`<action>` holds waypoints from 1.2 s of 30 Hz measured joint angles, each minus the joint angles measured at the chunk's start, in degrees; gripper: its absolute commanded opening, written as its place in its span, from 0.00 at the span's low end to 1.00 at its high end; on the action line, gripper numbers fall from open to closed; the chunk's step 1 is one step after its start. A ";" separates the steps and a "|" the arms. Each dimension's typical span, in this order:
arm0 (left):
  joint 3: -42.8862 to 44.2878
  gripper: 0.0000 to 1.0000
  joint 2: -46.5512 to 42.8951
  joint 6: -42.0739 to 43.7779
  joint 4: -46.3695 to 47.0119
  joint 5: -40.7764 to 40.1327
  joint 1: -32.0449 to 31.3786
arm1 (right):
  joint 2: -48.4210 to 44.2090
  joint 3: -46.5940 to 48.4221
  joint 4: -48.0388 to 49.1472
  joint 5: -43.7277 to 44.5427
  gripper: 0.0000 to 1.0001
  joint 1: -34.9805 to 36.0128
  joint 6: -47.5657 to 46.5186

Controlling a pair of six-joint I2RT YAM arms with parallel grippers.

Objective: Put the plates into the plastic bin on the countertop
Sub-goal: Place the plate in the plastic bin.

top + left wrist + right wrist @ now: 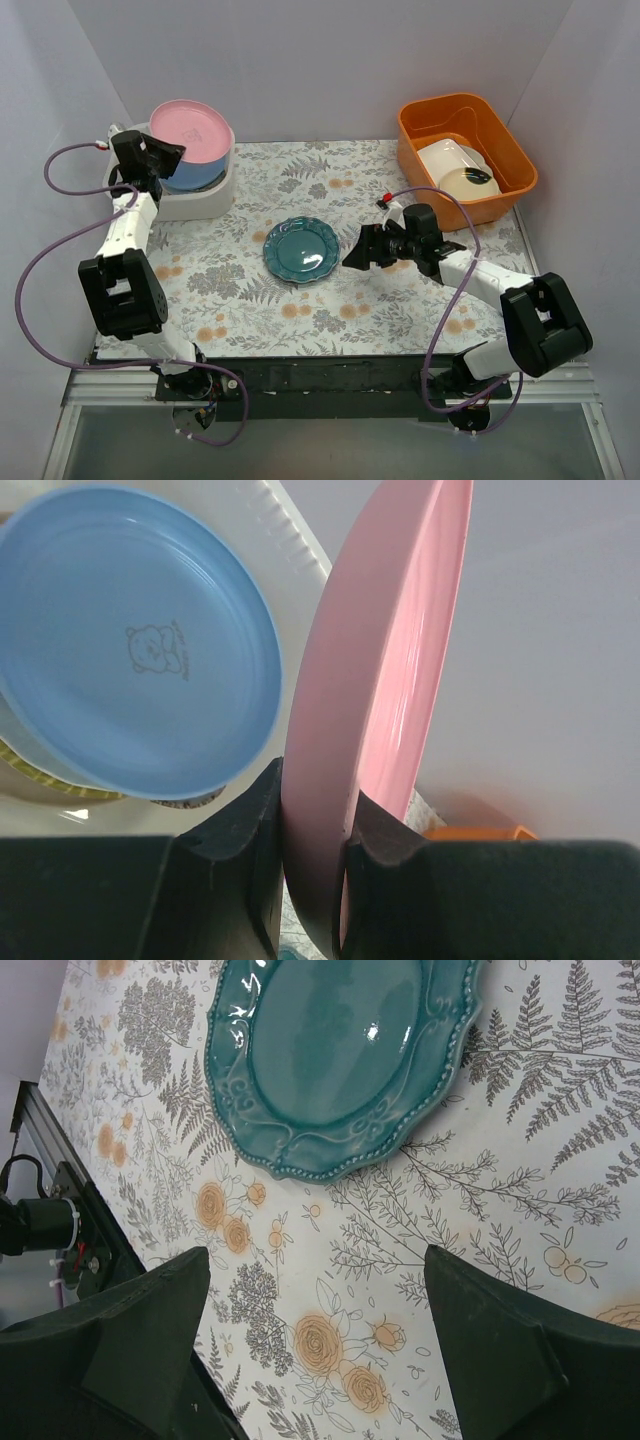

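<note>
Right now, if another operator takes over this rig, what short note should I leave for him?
Left tool: shut on the rim of the pink plate, held tilted above the plastic bin, not released.
Right tool: open, empty, low beside the teal plate, not touching it.
Done: the blue plate and others under it lie in the bin.
Left: lower and release the pink plate, then pick the teal plate from the countertop and bin it.
</note>
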 measured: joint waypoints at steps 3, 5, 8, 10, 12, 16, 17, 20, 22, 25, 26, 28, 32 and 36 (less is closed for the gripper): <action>1.42 0.00 0.74 0.83 -1.36 -2.01 0.00 | 1.40 0.83 0.00 -0.48 0.95 -0.02 -0.50; 1.75 0.00 1.09 1.44 -2.16 -3.17 0.00 | 2.01 1.22 0.04 -0.72 0.95 0.00 -0.76; 2.19 0.00 2.05 2.01 -3.37 -4.09 0.04 | 2.67 1.40 0.33 -1.16 0.95 0.00 -0.90; 2.19 0.00 2.73 2.25 -4.02 -4.66 0.04 | 2.82 1.40 0.33 -1.22 0.95 0.00 -0.92; 2.19 0.00 3.41 2.34 -4.24 -5.03 0.04 | 2.84 1.40 0.33 -1.22 0.95 -0.02 -0.92; 2.19 0.00 5.14 2.32 -4.24 -5.35 0.04 | 2.82 1.40 0.13 -1.01 0.95 -0.02 -1.14; 2.19 0.00 5.66 2.29 -4.24 -5.40 0.04 | 2.78 1.40 -0.04 -0.85 0.95 -0.02 -1.16; 2.19 0.00 7.52 1.90 -4.28 -5.79 0.04 | 2.45 1.40 -0.59 -0.20 0.95 -0.02 -1.22; 2.34 0.00 9.01 1.81 -4.31 -6.27 0.07 | 1.97 1.40 -1.05 0.20 0.95 -0.02 -1.29; 2.36 0.00 10.64 0.94 -4.11 -6.54 0.26 | 1.27 1.40 -1.36 0.59 0.95 -0.02 -1.31; 2.36 0.00 10.97 0.83 -4.13 -6.78 0.37 | 1.09 1.40 -1.44 0.74 0.95 -0.02 -1.33; 2.49 0.00 11.43 0.74 -4.26 -7.08 0.55 | 1.03 1.38 -1.46 1.01 0.95 -0.02 -1.36; 2.89 0.05 11.98 0.83 -4.31 -7.69 0.74 | 1.03 1.38 -1.81 1.27 0.95 -0.02 -1.33; 2.89 0.26 11.98 1.14 -4.59 -8.04 0.68 | 1.16 1.40 -1.81 1.25 0.94 -0.02 -1.33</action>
